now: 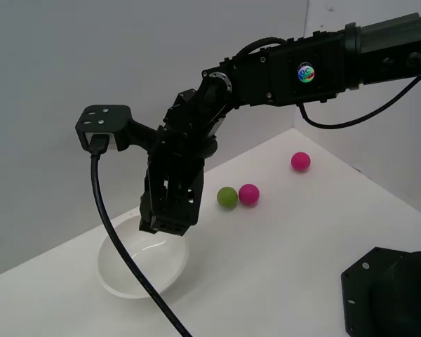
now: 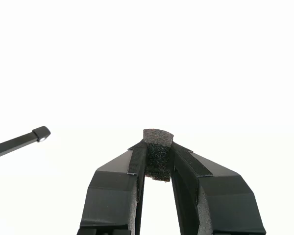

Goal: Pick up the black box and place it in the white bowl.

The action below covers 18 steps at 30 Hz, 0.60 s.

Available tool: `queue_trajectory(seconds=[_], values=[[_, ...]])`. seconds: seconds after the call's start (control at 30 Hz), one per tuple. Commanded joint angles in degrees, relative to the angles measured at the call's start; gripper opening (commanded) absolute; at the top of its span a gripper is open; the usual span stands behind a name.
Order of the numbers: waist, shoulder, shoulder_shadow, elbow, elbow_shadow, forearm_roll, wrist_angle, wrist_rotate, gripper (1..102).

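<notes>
My gripper (image 1: 167, 226) hangs pointing down just above the white bowl (image 1: 123, 277), over its far rim. In the wrist view the two black fingers (image 2: 132, 166) are closed on the black box (image 2: 158, 155), a small matte black cube pinched at the tips of my gripper (image 2: 158, 164). The background there is overexposed white, so the bowl's surface cannot be made out. In the exterior view the cube is hidden between the dark fingertips.
A green ball (image 1: 227, 197) and a pink ball (image 1: 249, 194) lie side by side on the white table, beyond the bowl. Another pink ball (image 1: 300, 161) lies farther back. A black cable (image 1: 126, 260) crosses the bowl. A black base block (image 1: 393, 291) sits at the exterior view's lower right.
</notes>
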Motion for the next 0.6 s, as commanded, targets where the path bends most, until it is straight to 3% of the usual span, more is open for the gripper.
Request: queue_trajectory(seconds=[0.0,0.4,0.47,0.57], values=[[-1.1,0.5,0.8,-1.6,-1.8,-0.8,-0.4,-0.2,3],[-1.5,-1.5,-1.3,-1.7,-2.0,-3.9,-1.8,0.2,5],[-1.5,-1.8,-1.7,-1.8,-2.0,-4.3,-1.8,0.3,9],[-1.5,-2.3,-2.1,-1.9,-2.3,-4.7,-1.8,0.3,22]])
